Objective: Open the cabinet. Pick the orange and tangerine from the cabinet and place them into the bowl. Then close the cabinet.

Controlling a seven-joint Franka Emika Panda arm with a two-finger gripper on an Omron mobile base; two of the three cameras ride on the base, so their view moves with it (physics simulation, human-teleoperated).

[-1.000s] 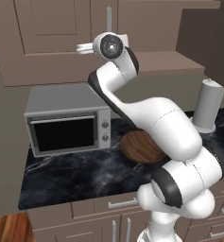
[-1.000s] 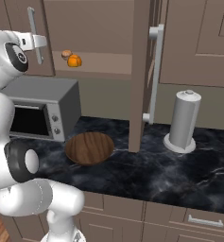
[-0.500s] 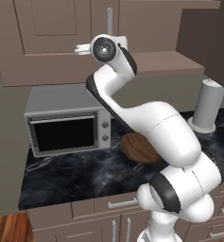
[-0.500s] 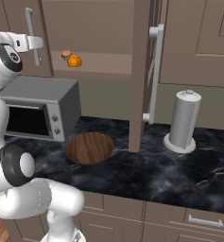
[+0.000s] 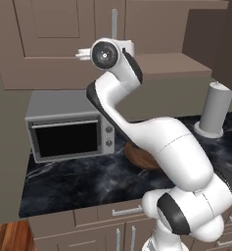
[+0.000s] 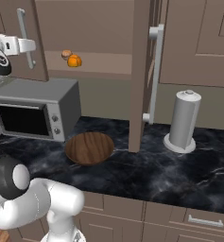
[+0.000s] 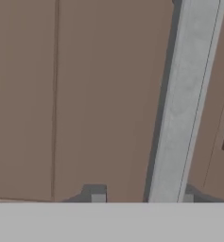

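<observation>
Nearest the base, low cabinets with drawers (image 6: pixel 198 220) carry the dark marbled desk (image 6: pixel 146 175). On that desk the wooden bowl (image 6: pixel 90 147) sits empty, just right of the microwave (image 6: pixel 35 113) and apart from it; in the left base view the bowl (image 5: pixel 137 156) is mostly hidden behind the arm. Further right, well apart from the bowl, stands a grey upright cylinder on a round foot (image 6: pixel 183 120).

Above, the cabinet (image 6: pixel 99 33) has both doors swung out. Its right door (image 6: pixel 141 71) is seen edge-on with the silver bar handle (image 6: pixel 154 75) facing right. On the shelf inside, the orange (image 6: pixel 74 60) lies toward the left end, and the tangerine (image 6: pixel 66 54) (smaller, duller) is just behind it and to its left; whether they touch cannot be told.

The gripper (image 6: pixel 29 45) is raised at the left door (image 6: pixel 19 38), level with that door's handle (image 6: pixel 23 35). In the hand view the handle bar (image 7: pixel 184 104) runs up between the two fingertips (image 7: pixel 98 197), which stand apart on either side of it; whether the jaws press the bar or stand loose around it cannot be told.
</observation>
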